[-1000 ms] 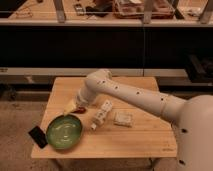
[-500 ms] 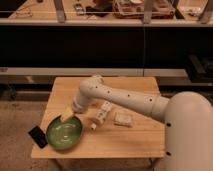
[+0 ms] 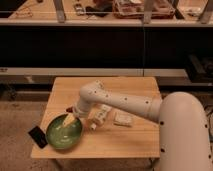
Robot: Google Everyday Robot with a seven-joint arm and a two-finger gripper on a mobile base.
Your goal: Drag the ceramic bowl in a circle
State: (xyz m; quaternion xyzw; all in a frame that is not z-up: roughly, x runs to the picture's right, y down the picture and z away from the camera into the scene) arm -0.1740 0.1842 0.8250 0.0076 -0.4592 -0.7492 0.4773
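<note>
Reaching claw: the gripper (image 3: pixel 69 120) at the end of the white robot arm (image 3: pixel 120 102) is low over the far right part of the bowl, with its pale yellowish tip inside the rim.
Claw state: I cannot tell if it is released or clenched, and I also cannot tell if it presses on the glaze.
Task thing: the wide, shallow, round green glazed ceramic bowl (image 3: pixel 59 140) stands upright on the front left part of the table, near the front edge.
Left of bowl: a small flat black rectangular object (image 3: pixel 37 136) lies just beside the rim, at the table's left edge.
Right of bowl: a white bottle-like object (image 3: pixel 100 117) lies on its side, near the bowl but apart from it.
Further right: a flat whitish packet (image 3: pixel 122 119) lies beside the bottle-like object.
Support: a light wooden square table (image 3: pixel 130 87) carries all these things.
Arm: it comes from the right, over the table.
</note>
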